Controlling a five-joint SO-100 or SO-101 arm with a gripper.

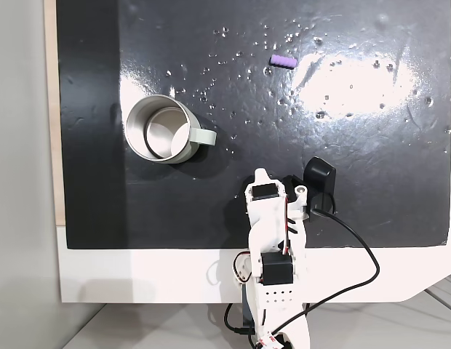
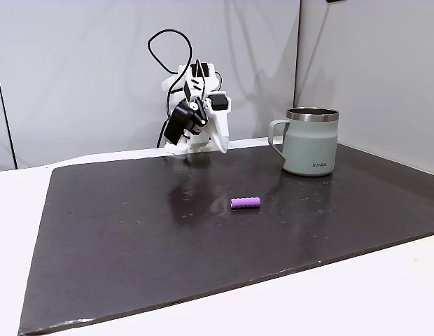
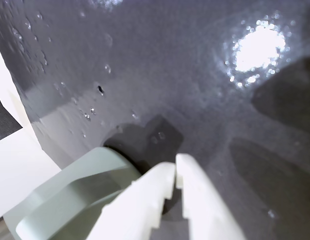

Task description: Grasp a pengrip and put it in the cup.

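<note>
The pengrip (image 1: pixel 282 59) (image 2: pixel 245 203) is a small lilac tube lying on its side on the black mat, far from the arm. The cup (image 1: pixel 160 129) (image 2: pixel 311 143) (image 3: pixel 75 197) is a pale grey-green mug with a shiny metal inside, standing upright with its handle (image 1: pixel 204 136) toward the arm. My gripper (image 1: pixel 260 174) (image 2: pixel 222 148) (image 3: pixel 175 167) rests folded back near the arm's base, pointing down at the mat beside the cup. Its white fingers (image 3: pixel 145 200) are shut with nothing between them.
A glossy black mat (image 1: pixel 356 182) with specks and bright glare covers the white table (image 1: pixel 138 276). The black wrist camera (image 1: pixel 319 177) and its cable (image 1: pixel 364 254) sit beside the arm. Grey walls stand behind the arm in a fixed view.
</note>
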